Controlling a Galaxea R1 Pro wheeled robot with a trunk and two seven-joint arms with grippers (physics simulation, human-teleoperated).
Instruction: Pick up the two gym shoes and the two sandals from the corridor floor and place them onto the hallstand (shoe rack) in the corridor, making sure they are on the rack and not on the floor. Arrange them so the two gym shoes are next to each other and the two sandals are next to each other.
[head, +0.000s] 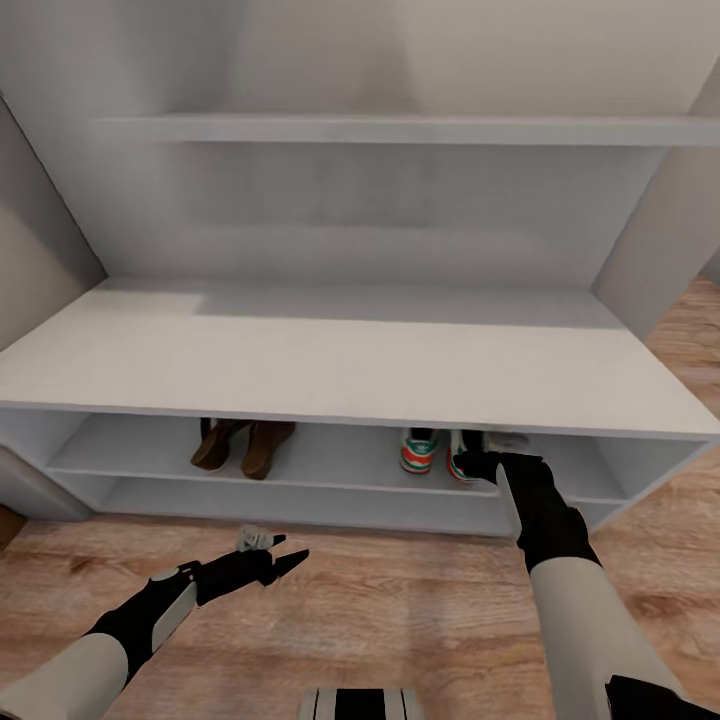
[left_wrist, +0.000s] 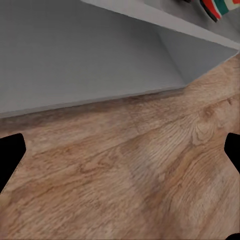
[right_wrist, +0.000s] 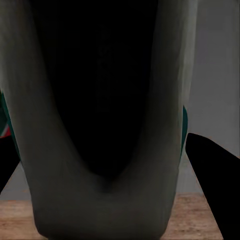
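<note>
While straddling the right gym shoe (right_wrist: 100, 215), heel near, with the right pincer (head: 470, 464), cannot tell if clamped. Holds left pincer (head: 285, 555) apart, farther off.

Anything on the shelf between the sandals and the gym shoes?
No. In the head view the shelf is bare between the sandals and the gym shoes.

A plain cream wall (head: 560, 50) rises at the top of the head view, smooth and bare, lighter toward the right. At the left edge runs another stretch of wall (head: 30, 270), beige below and grey in shadow above. Low on that same edge sits 1 small dark brown patch (head: 6, 525), too cropped to identify.
</note>
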